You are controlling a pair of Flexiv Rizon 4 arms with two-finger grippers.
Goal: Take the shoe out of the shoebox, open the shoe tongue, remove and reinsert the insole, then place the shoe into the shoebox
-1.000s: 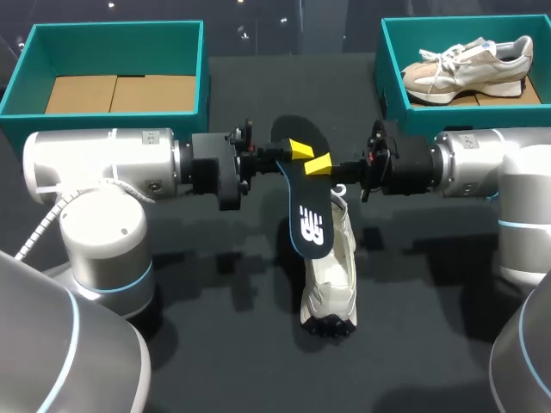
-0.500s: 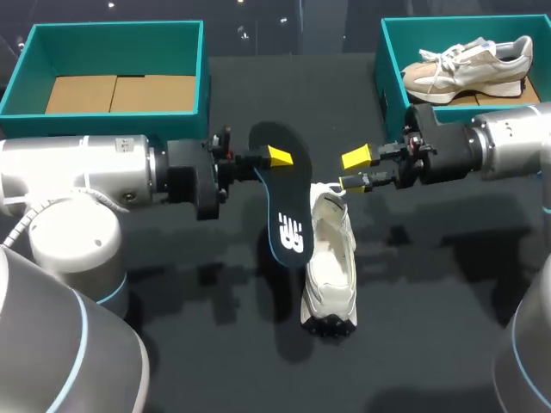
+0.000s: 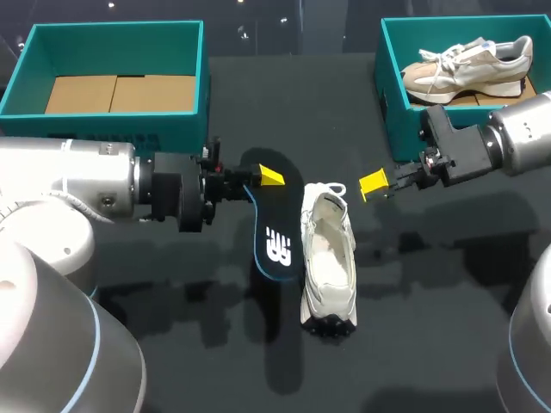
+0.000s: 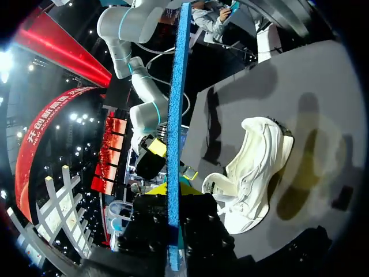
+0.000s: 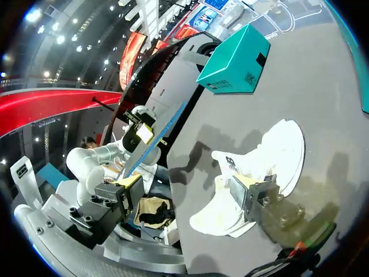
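Nearest us, the white shoe [image 3: 328, 258] lies on the dark table [image 3: 430, 344], heel at 6 o'clock. Just beside it at 9 o'clock hangs the black insole [image 3: 274, 232], its far end pinched in our left gripper [image 3: 265, 177]. At the shoe's 1 o'clock our right gripper [image 3: 374, 184] hovers spread wide, holding nothing. Farthest away, the teal left shoebox [image 3: 129, 127] stands at 10 o'clock. The right shoebox [image 3: 387, 73] at 2 o'clock holds a second shoe [image 3: 469, 67].

Insole [image 3: 275, 245] — just left of shoe [image 3: 330, 258]

Hidden, cut off
The insole [image 3: 274, 225] covers one left gripper [image 3: 263, 181] finger; the upper-right shoebox [image 3: 392, 77] runs past the frame edge.
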